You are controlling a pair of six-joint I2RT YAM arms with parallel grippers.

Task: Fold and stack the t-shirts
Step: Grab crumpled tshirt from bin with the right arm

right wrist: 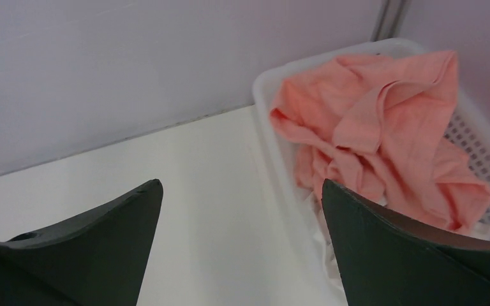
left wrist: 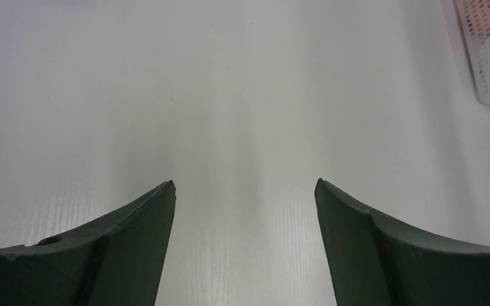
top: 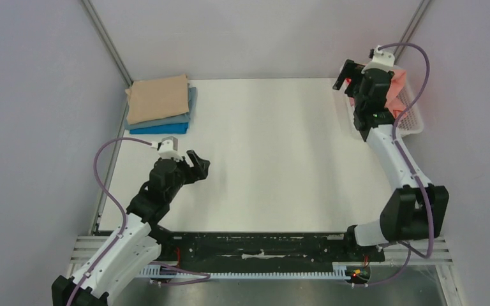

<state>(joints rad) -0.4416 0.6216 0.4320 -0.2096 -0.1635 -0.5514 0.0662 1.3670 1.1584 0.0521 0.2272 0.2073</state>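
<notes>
Both pairs of fingers point(left wrist: 121, 248) point(right wrist: 96, 248) spread wide, empty.

stack point(top: 160, 105) far-L, shirt point(right wrist: 383, 127) in basket point(right wrist: 306, 62) far-R

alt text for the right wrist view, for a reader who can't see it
A crumpled salmon-pink t-shirt lies in a white mesh basket by the wall. The open right gripper hovers in the foreground, its two dark fingers spread above the white table.

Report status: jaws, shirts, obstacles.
Left gripper, right gripper: jaws open, empty. Pink shirt crumpled in basket; folded stack far left. Nothing blocking.
</notes>
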